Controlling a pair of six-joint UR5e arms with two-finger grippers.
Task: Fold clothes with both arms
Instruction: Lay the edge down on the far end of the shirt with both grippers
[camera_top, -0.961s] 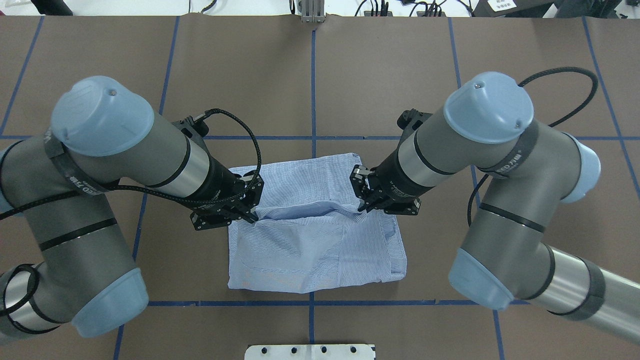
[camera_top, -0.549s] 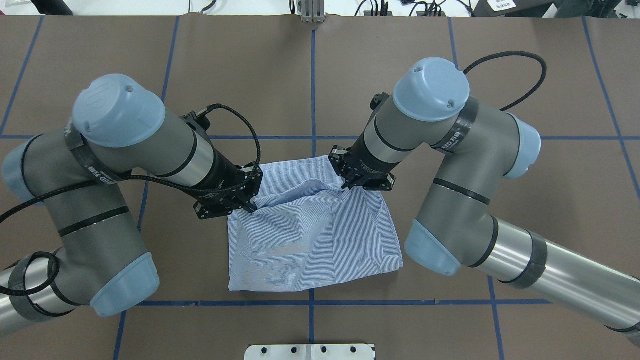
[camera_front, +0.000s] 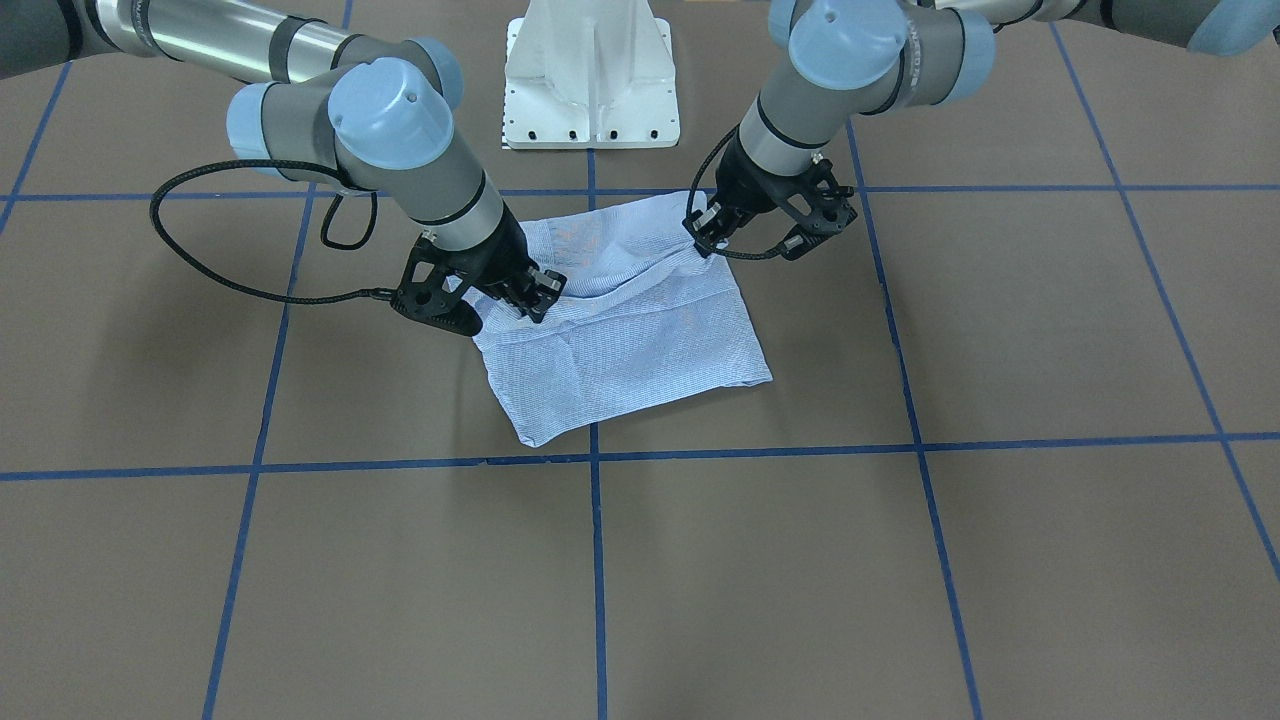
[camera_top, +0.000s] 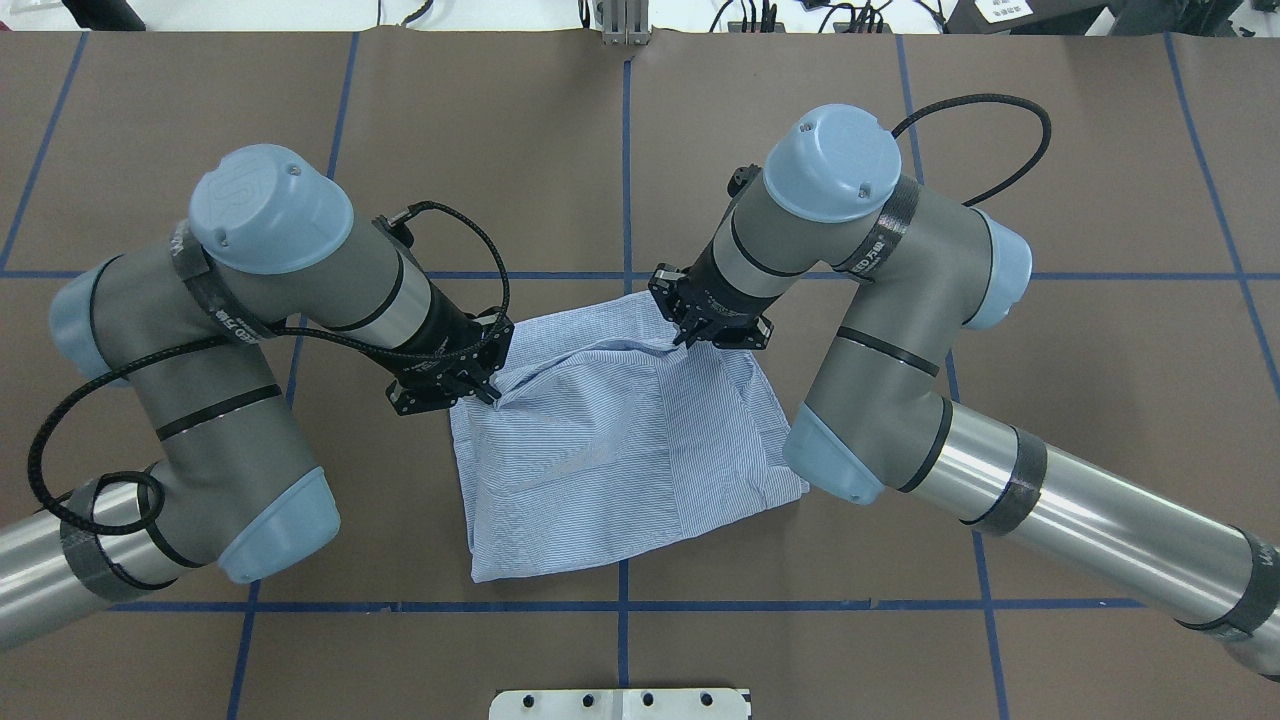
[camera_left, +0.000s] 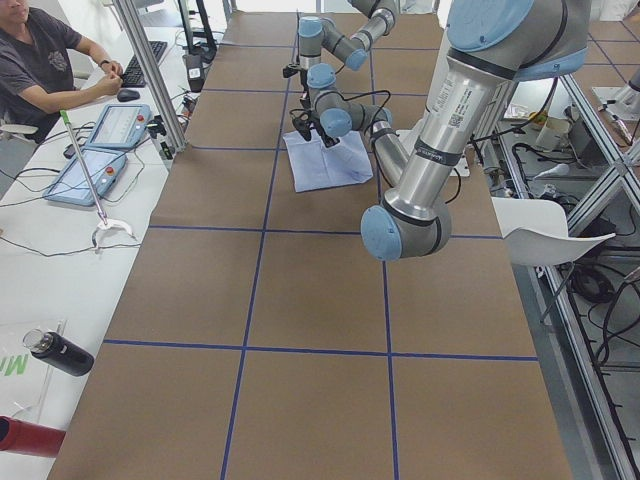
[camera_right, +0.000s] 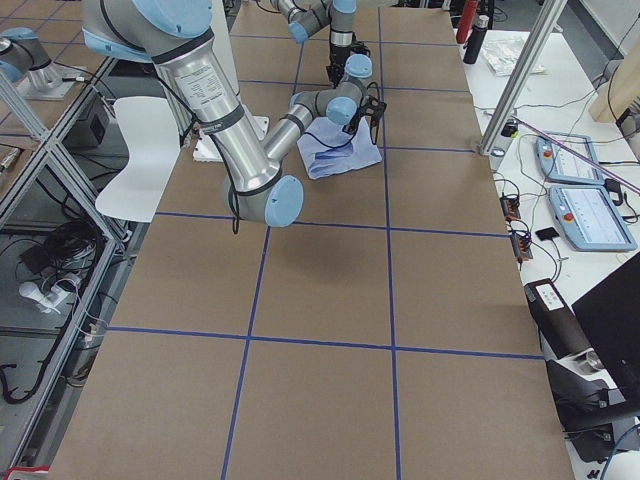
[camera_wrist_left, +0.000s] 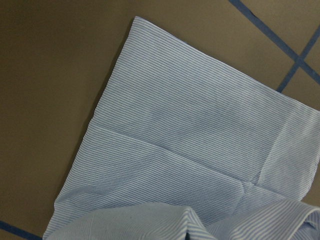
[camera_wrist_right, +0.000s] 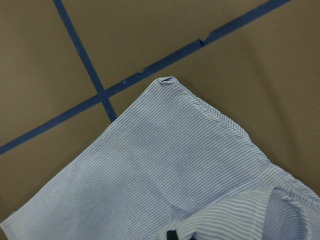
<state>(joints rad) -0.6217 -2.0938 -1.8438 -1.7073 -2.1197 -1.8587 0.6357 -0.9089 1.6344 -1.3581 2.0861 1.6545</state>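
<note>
The light blue-and-white striped shirt (camera_top: 620, 450) lies folded into a rough rectangle on the brown counter (camera_top: 796, 67). It sits at the middle of the overhead view, across a blue tape line (camera_top: 627, 180) that runs from 12 to 6 o'clock. Its top layer rises in a wrinkled ridge between the two grippers.

Taking the shirt as the dial in that view, the left gripper (camera_top: 487, 393) has its fingers closed on bunched cloth at 10 o'clock. The right gripper (camera_top: 683, 340) is pinched on the cloth at 1 o'clock. The shirt's 6 o'clock edge lies flat on the counter.
</note>
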